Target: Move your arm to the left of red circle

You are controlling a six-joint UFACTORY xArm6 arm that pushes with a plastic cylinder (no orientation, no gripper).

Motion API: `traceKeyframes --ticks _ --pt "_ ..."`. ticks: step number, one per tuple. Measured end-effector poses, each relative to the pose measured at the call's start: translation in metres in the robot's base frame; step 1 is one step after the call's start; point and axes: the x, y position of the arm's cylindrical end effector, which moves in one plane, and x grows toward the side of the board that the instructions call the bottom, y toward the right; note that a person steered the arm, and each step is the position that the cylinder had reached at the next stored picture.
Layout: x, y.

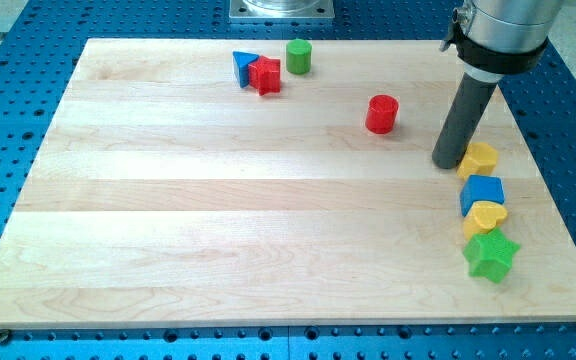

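You see my tip (449, 163), a bare rod end effector that grasps nothing, right of the red round plastic block (381, 114) near the wooden bench (168, 200) top; next, go around to its left

Open wooden board (218, 200) lies to the view's left of the red circle (381, 114), where we see nothing standing in the way. Our tip (448, 163) sits at the circle's right, pressed against a yellow block (479, 158) heading a crowded column: blue cube (482, 192), yellow heart (485, 216), green star (491, 255).
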Motion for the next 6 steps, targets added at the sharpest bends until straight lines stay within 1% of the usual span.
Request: traceKeyframes --ticks 1,2,3,4,6 --pt "-0.001 -0.037" --pt "0.014 -0.131" --pt "-0.034 -0.114" --pt "-0.070 -0.128" --pt "-0.067 -0.025"
